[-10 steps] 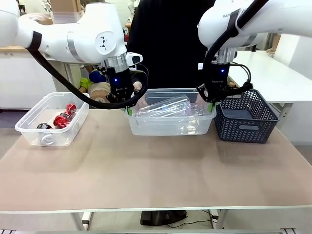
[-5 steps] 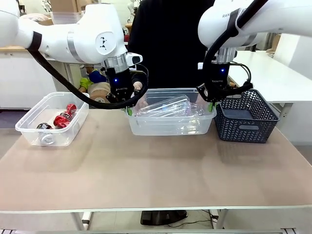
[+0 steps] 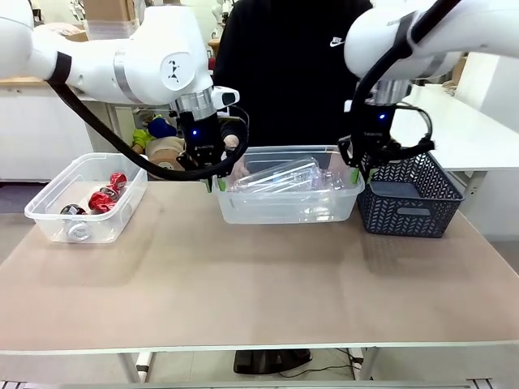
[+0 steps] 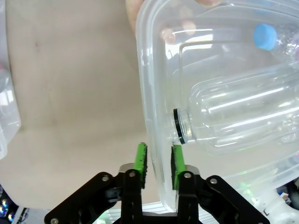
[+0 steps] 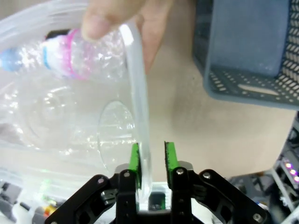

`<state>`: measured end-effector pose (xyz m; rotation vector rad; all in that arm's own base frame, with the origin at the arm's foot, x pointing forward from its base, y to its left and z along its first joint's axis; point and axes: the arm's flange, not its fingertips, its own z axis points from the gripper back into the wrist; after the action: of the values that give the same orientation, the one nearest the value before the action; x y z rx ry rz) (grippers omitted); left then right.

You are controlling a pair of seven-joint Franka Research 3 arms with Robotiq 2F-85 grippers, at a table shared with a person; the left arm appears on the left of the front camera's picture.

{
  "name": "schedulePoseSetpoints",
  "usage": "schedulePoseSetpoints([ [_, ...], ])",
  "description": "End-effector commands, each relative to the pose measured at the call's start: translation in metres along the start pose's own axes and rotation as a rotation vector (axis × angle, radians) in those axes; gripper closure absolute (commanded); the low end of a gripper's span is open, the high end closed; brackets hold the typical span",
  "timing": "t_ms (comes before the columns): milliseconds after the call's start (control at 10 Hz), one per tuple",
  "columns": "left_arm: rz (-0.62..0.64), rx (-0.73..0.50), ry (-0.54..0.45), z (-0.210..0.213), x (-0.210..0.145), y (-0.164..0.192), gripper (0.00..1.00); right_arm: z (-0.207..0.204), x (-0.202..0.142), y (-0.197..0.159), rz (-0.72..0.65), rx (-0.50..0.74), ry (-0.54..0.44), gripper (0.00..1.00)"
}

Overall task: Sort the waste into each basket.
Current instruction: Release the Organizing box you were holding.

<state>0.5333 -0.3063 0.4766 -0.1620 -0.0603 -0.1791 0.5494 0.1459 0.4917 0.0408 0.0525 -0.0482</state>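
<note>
Front view: centre tub [image 3: 288, 203] full of clear bottles [image 3: 280, 174] sits mid-frame, left gripper [image 3: 212, 181] at its left end, right gripper [image 3: 354, 173] at its right end, dark lattice basket [image 3: 405, 194] just beside on the right, second tub [image 3: 85, 198] with red cans [image 3: 105, 194] at far left. Left wrist view: narrow jaws straddle the tub's rim, wall between the green pads [image 4: 141, 158], looks just loosened, grip uncertain. Right wrist view: pads [image 5: 169, 155] narrow around the rim, left pad touching, right one slightly off; person's hand [image 5: 126, 21] holds the rim at top.
</note>
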Motion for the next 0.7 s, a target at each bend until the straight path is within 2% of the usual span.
schedulePoseSetpoints([
  [0,-0.015,0.026,-0.048,0.013,0.001,0.0,0.0,0.006,-0.041,-0.016,-0.032,0.055,-0.161,0.0],
  [100,-0.006,0.016,-0.101,0.024,-0.001,0.002,0.0,0.013,-0.051,-0.021,-0.028,0.095,-0.235,0.0],
  [200,0.006,-0.011,-0.183,0.034,-0.005,0.004,0.11,0.019,-0.058,-0.024,-0.013,0.139,-0.295,0.0],
  [300,0.014,-0.046,-0.29,0.043,-0.011,0.006,0.01,0.025,-0.064,-0.028,0.008,0.194,-0.372,0.04],
  [400,0.004,-0.084,-0.37,0.047,-0.018,0.006,0.0,0.029,-0.07,-0.032,0.036,0.262,-0.419,0.0],
  [600,-0.002,-0.106,-0.397,0.05,-0.024,0.011,0.0,0.03,-0.078,-0.039,0.044,0.297,-0.467,0.0],
])
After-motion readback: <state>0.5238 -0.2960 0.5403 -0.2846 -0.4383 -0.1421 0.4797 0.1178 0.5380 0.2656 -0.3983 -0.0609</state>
